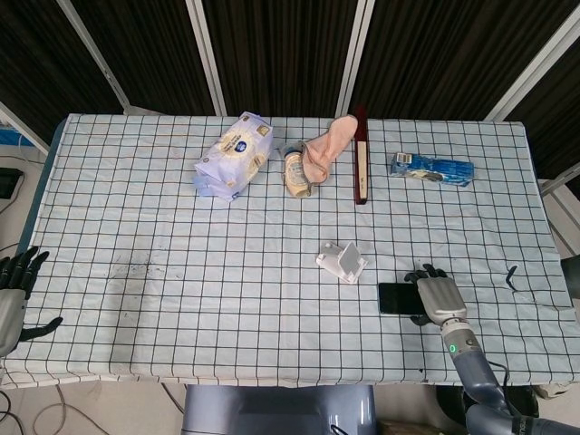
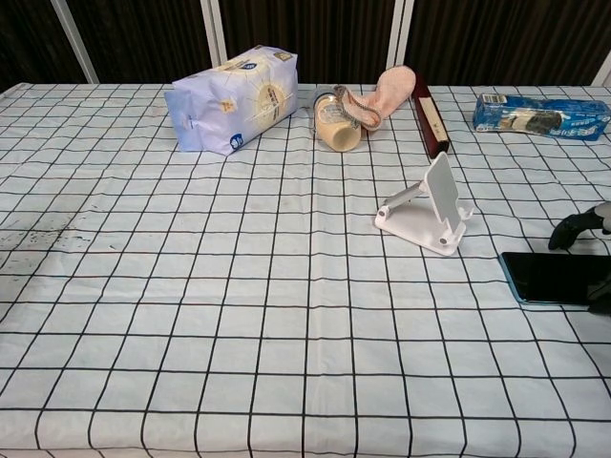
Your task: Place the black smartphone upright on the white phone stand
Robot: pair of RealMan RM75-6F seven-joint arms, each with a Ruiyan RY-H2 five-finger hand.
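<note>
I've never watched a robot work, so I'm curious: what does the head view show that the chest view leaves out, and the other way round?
Only the head view shows the left hand waiting at the table's left edge, the whole right hand at the black smartphone, and the floor beyond the table. Only the chest view shows, from the side, how the white phone stand's backrest tilts. Both show the phone lying flat, the stand with nothing on it, the purple bag and the blue packet.
</note>
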